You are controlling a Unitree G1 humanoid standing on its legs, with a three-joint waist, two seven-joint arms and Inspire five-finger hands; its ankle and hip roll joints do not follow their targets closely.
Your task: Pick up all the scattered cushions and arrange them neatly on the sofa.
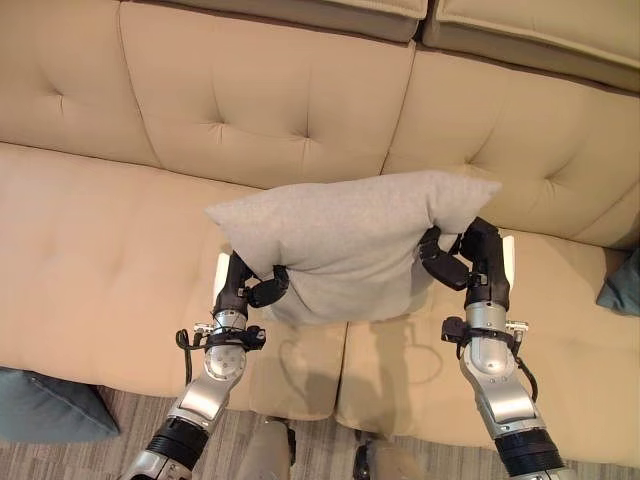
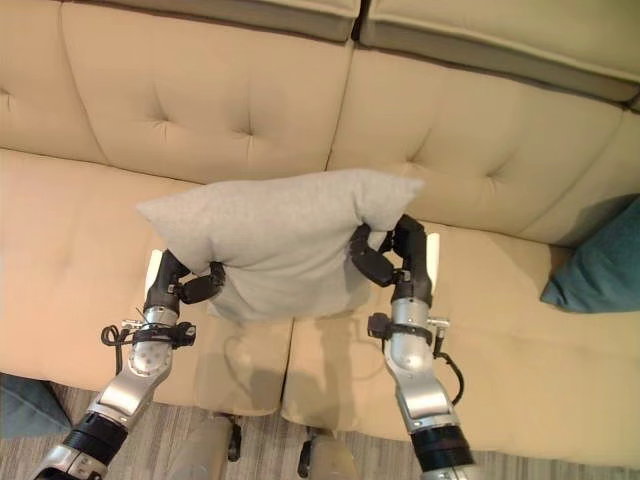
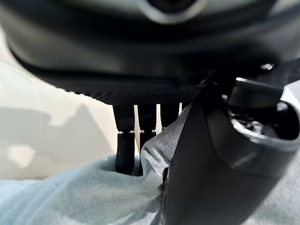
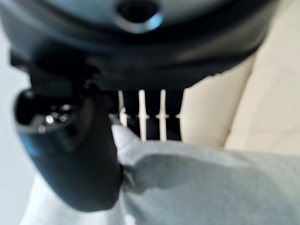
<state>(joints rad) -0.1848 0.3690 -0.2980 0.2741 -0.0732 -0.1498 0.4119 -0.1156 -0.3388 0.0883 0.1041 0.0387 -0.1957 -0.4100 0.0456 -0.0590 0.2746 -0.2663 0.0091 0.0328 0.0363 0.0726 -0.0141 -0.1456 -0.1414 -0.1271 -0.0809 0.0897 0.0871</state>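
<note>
A wide beige sofa point(image 1: 120, 230) with a tufted backrest lies beyond and beneath both hands. Its seat cushions run below them, and the seam between two seat cushions lies under the space between the hands.

A light grey cushion point(image 1: 350, 240) is held up between the two hands, above the seat and in front of the backrest. It hangs lengthwise from one hand to the other, its upper corners sticking out past each hand and its lower middle sagging down between them.

A teal cushion point(image 2: 600, 265) rests on the seat well to the outer side of the right hand, against the backrest. Another dark teal cushion point(image 1: 45, 405) lies on the floor below the seat's front edge, well to the outer side of the left arm.

The left hand point(image 1: 250, 285) grips the grey cushion's left end: its thumb presses the near face of the fabric while the fingers point(image 3: 125, 150) dig in on the far side. The right hand point(image 1: 465, 258) clamps the right end the same way, thumb on the near face and fingers point(image 4: 150, 119) wrapped behind the bunched fabric.
</note>
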